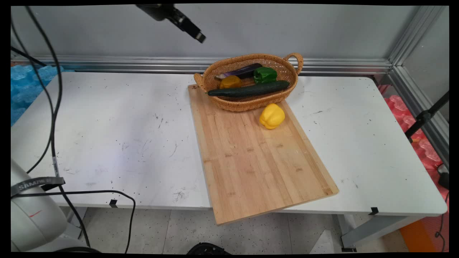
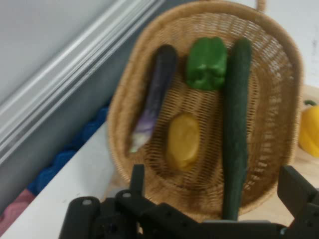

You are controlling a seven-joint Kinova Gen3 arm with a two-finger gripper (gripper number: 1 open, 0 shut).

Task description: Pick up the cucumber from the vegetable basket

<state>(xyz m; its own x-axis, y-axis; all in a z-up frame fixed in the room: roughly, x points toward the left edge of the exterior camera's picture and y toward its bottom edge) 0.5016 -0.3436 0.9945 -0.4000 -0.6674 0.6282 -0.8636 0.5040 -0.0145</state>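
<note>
Above basket (image 1: 251, 102), end effector (image 2: 214, 199) hangs open, empty; cucumber (image 2: 235, 134) nearest — looks firm, smooth, likely slippery; grip mid-length.

The tan woven basket (image 1: 247, 104) holds a dark green cucumber (image 1: 248, 89), a bright green pepper (image 1: 265, 74), a purple-and-white eggplant (image 1: 239, 71) and an orange-yellow potato (image 1: 230, 82). A yellow pepper (image 1: 272, 115) lies on the pale wooden board (image 1: 258, 161).

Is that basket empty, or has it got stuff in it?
Not empty. The basket holds four things: a cucumber, a green pepper, an eggplant and a yellow-orange piece.
</note>
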